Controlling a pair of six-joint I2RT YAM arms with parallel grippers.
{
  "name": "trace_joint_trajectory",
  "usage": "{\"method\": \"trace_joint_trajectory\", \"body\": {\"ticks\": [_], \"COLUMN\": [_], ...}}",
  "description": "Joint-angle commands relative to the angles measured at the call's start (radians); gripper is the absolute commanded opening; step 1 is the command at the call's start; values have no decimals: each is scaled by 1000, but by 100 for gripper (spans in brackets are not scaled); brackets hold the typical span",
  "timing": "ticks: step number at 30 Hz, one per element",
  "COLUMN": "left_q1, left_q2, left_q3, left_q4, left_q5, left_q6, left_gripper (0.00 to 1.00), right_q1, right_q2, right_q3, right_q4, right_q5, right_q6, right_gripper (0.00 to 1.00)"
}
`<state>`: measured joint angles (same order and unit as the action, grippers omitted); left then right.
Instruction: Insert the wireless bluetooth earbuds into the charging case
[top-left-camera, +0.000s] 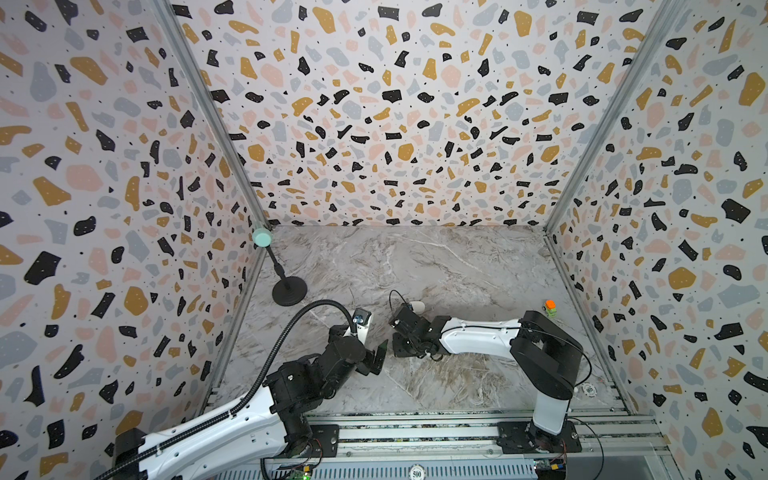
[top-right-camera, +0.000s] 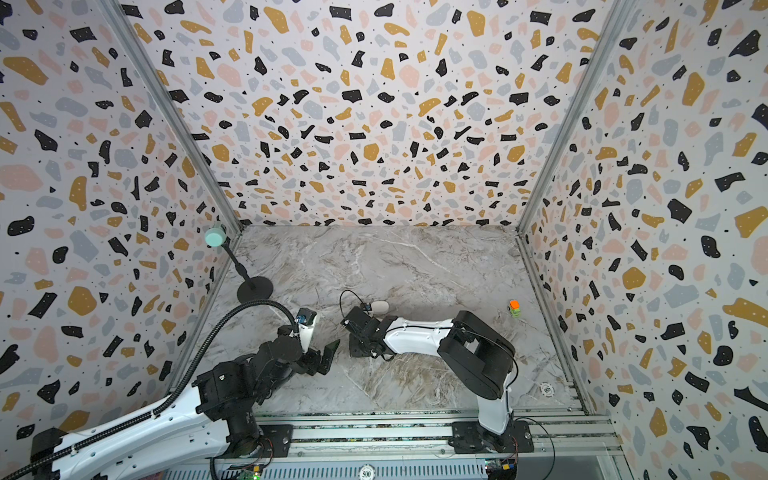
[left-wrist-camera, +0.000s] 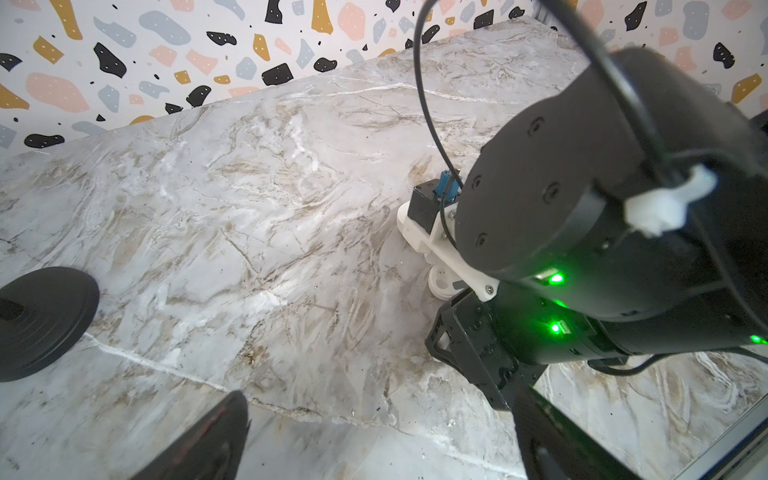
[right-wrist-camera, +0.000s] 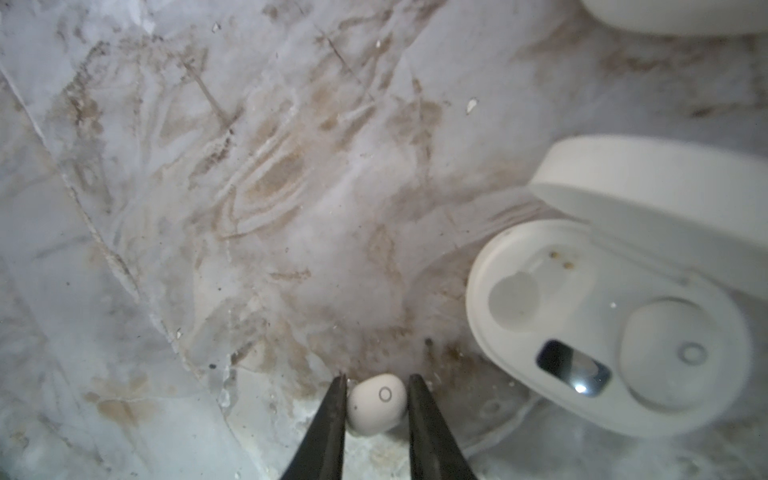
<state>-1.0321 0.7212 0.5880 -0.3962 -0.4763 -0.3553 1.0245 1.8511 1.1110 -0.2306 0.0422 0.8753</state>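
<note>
In the right wrist view a small glossy white earbud (right-wrist-camera: 376, 401) with a ring mark sits between my right gripper's (right-wrist-camera: 377, 379) two black fingers, which press on both its sides just above the marble. Beside it lies the open white charging case (right-wrist-camera: 561, 266). One earbud (right-wrist-camera: 665, 353) is seated in it and the other socket (right-wrist-camera: 513, 301) is empty. In both top views the right gripper's body (top-left-camera: 405, 328) hides these. My left gripper (top-left-camera: 380, 357) hangs open and empty close by, its fingers (left-wrist-camera: 208, 440) wide apart over bare marble.
A second white case (right-wrist-camera: 673, 16) lies past the open one and shows behind the right wrist (top-left-camera: 419, 307). A black round stand (top-left-camera: 289, 291) with a mint head stands at back left. A small orange and green toy (top-left-camera: 550, 308) and a poker chip (top-left-camera: 588, 389) lie at right.
</note>
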Motion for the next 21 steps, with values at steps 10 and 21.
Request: {"method": "trace_joint_trajectory", "body": {"ticks": [10, 21], "left_q1": [4, 4], "left_q2": [0, 4], "left_q3": [8, -3], "left_q4": [34, 48], "left_q5": [-4, 20], "left_q6": [8, 13], "left_gripper": [100, 100], "right_q1": [-4, -4], "right_q2": [-88, -136], "right_q3": [-58, -124], "right_q4": [46, 118], "right_q5": [37, 45], "right_q6": [-36, -45], "right_gripper": [27, 27]}}
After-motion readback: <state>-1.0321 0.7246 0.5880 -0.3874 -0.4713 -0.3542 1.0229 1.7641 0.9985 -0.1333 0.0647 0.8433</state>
